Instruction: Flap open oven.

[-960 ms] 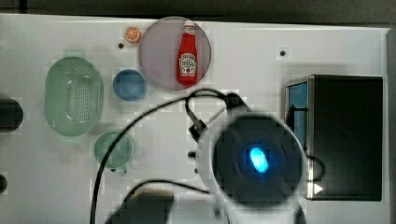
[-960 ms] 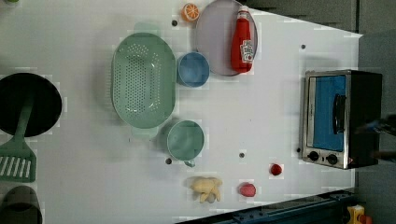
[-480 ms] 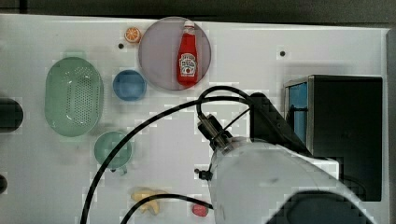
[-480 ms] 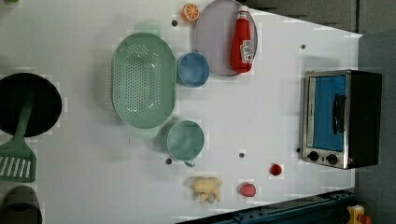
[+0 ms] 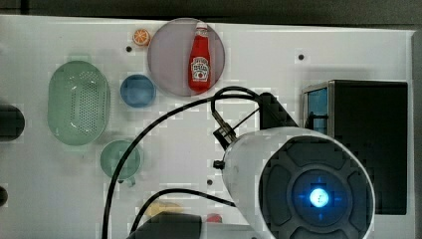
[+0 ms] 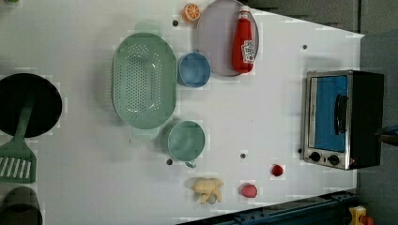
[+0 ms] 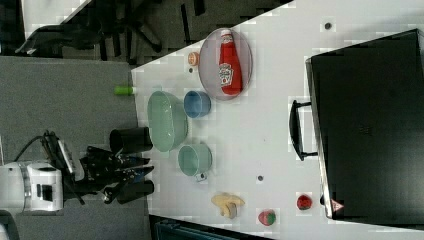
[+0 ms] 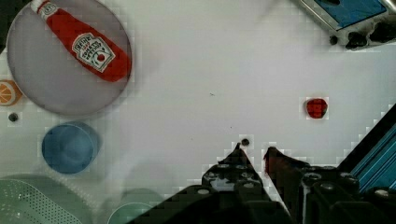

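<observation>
The oven (image 6: 342, 119) stands at the left view's right, its blue glass door shut, bar handle (image 6: 340, 114) across it and two black knobs (image 6: 324, 158) beside it. In the top view its black top (image 5: 370, 144) lies at the right, and my arm's white body (image 5: 298, 184) covers part of its front. The right view shows the oven's handle (image 7: 296, 130) sticking out from the black box. My gripper (image 8: 254, 151) hangs high over the white table, shut with nothing held, well away from the oven's knob corner (image 8: 357, 37). The right view shows the gripper (image 7: 145, 172) at its left.
A ketchup bottle (image 5: 200, 59) lies on a grey plate (image 5: 164, 59), with an orange slice (image 5: 141, 36), a blue bowl (image 5: 137, 90), a green colander (image 5: 78, 102) and a green cup (image 5: 121, 159) nearby. A yellow toy (image 6: 208, 189) and two small red items (image 6: 277, 169) sit near the table's edge. A black pan (image 6: 28, 105) is at the left view's left.
In the top view my arm has swung toward the right and lower part of the picture, closer to the oven. The oven door stays shut.
</observation>
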Controlling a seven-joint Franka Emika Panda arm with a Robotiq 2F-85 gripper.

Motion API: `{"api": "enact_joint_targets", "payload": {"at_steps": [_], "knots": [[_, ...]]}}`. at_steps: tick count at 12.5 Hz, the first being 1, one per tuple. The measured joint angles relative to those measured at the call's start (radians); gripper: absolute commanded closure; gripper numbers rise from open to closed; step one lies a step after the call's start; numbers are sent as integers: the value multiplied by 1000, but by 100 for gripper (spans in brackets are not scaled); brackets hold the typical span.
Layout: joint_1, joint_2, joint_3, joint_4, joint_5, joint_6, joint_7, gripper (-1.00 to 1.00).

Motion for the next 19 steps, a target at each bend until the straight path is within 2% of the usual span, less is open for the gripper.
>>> {"api": "enact_joint_targets", "payload": {"at_steps": [2, 4, 6, 9, 10, 14, 19], "knots": [[3, -2, -27, -21, 0, -1, -25, 65], [-1, -9, -55, -57, -12, 12, -135, 65], [-17, -12, -70, -102, -82, 47, -281, 65], [-22, 10, -110, -143, -245, 126, -534, 65], [-24, 19, -132, -156, -266, 175, -619, 65], [-38, 40, -225, -248, -262, 392, -850, 65], [-53, 187, -320, -256, -256, 600, -997, 65]]}}
